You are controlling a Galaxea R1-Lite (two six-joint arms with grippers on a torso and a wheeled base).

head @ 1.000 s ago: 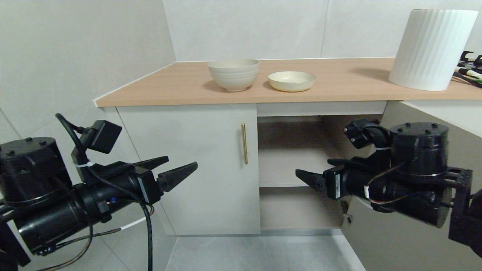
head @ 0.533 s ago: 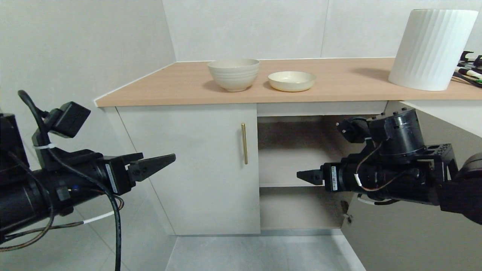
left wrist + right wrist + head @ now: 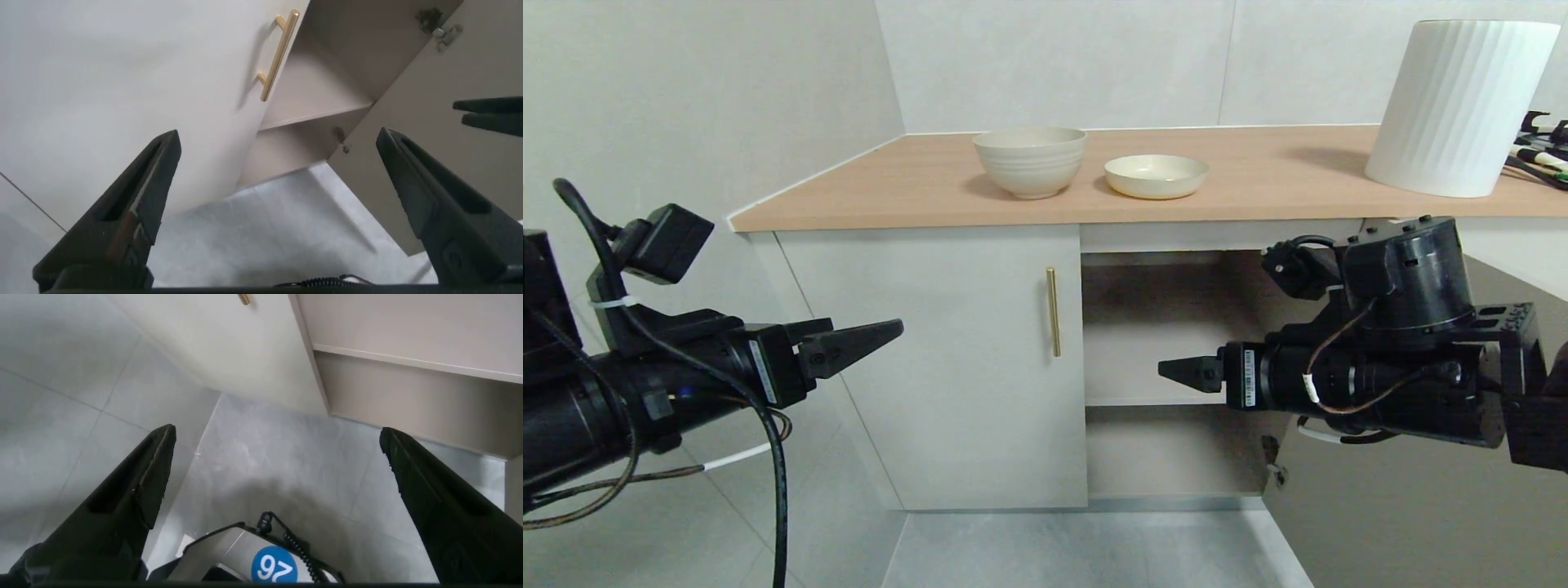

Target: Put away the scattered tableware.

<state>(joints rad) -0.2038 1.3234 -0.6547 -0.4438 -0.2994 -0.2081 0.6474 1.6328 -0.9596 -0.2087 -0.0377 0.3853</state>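
On my left wrist feed, the left gripper (image 3: 278,139) has its two black fingers (image 3: 122,212) spread wide apart. Past them I see a pale cabinet. Its closed door (image 3: 147,73) carries a gold bar handle (image 3: 274,53) along the edge. Just beside that handle the compartment stands open, with a shelf (image 3: 323,102) across it. The open door (image 3: 409,90) shows its inner face, with a metal hinge (image 3: 437,24) on it. Grey floor tiles (image 3: 278,220) run under the cabinet. The dark tip of the right gripper (image 3: 490,114) pokes in near the open door.
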